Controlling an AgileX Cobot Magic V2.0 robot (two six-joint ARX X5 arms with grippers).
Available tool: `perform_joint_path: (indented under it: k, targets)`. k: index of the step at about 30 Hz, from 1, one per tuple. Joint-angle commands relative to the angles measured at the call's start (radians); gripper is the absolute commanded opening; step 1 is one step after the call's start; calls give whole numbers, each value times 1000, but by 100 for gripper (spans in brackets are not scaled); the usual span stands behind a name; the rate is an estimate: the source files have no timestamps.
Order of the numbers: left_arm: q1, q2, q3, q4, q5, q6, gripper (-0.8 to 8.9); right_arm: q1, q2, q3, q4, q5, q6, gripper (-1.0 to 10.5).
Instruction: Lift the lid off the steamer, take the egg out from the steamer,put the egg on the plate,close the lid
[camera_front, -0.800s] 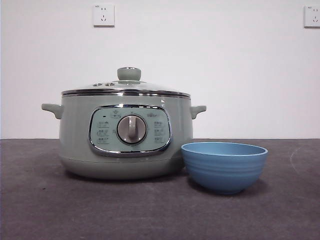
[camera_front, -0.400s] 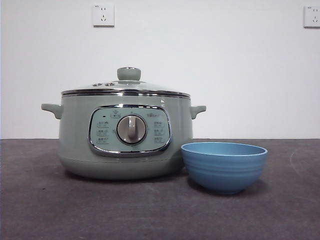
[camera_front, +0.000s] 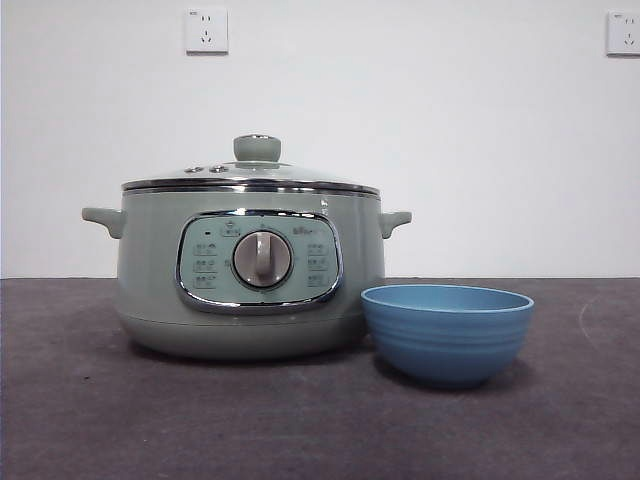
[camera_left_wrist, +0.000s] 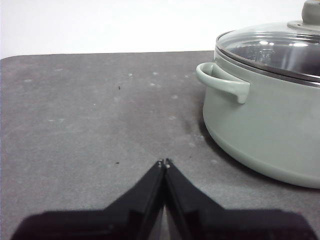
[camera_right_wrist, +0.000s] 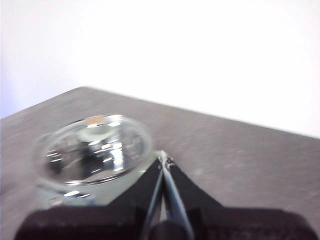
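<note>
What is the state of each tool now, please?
Left tool: closed, holding nothing, low over the table beside the steamer.
Right tool: closed, holding nothing, well away from the lid.

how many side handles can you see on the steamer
2: one handle sticks out from one side of the steamer, the other handle from the side nearer the plate.

Even, bright, diffuse light. Front and left wrist views sharp, soft shadows under steamer (camera_front: 250, 270) and plate (camera_front: 447, 333). Right wrist view blurred, washed out; glare patches on lid (camera_right_wrist: 95, 147).
</note>
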Motion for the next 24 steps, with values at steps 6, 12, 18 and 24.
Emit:
perform_joint_path:
  k: [6,12,18,24]
  targets:
    - [3,-3,-14,4,-4,-4,-3,-47,-219,-454,393,131,38,1]
    - [3,-3,-14,4,-4,-4,-3,-47,-333,-655,480,294,125,1]
    - [3,-3,-14,4,-4,-4,-3,-46,-389,-747,479,288,130,1]
    - [3,-2,-14,4,-3,-4,-3,-45,-390,-795,431,281,145,1]
